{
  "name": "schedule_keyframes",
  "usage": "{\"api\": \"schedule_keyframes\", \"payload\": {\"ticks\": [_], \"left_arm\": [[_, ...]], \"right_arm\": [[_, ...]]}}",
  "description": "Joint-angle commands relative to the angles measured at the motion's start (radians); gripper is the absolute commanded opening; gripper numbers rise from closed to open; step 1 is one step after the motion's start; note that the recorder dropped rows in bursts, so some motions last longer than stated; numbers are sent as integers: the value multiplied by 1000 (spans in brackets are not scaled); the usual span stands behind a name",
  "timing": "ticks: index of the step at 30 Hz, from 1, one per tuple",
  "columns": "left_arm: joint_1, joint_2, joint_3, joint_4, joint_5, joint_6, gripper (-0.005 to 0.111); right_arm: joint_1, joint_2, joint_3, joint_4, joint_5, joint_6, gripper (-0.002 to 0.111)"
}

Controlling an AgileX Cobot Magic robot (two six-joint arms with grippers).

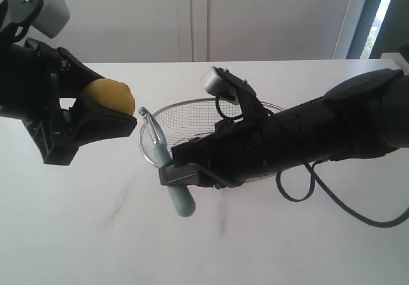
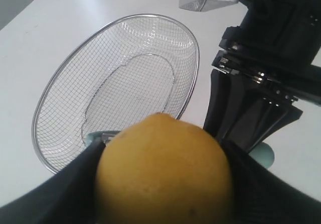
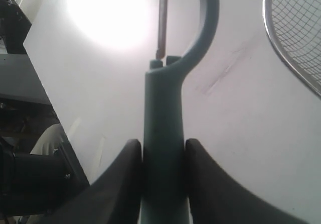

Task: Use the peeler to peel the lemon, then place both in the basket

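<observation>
My left gripper [image 1: 108, 109] is shut on the yellow lemon [image 1: 111, 97], held in the air at the left; the fruit fills the left wrist view [image 2: 165, 171] between the black fingers [image 2: 65, 194]. The right gripper [image 1: 167, 169] is shut on the teal handle of the peeler [image 1: 167, 163]. Its hooked head [image 1: 146, 114] points up toward the lemon, a small gap apart. The handle [image 3: 163, 133] sits squeezed between both fingers [image 3: 120, 179]. The wire mesh basket [image 1: 169, 115] stands behind the right gripper, partly hidden by the arm; its rim [image 2: 193, 68] shows.
The white table [image 1: 96, 234] stretches around both arms. Its far edge [image 1: 160, 62] meets a pale wall. A black cable [image 1: 319, 195] loops off the right arm. Part of the basket rim [image 3: 286, 48] appears in the right wrist view.
</observation>
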Motion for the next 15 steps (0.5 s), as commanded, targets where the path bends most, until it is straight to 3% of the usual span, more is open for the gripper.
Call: {"api": "schedule_keyframes", "payload": {"ticks": [1,15], "left_arm": [[-3,-5,2,-44,-1,3,0],[-3,102,2,-67,-60,19,0]], "right_arm": [[0,7,3,33,23,-11,0],[42,7,3,64,11,-15,0]]}}
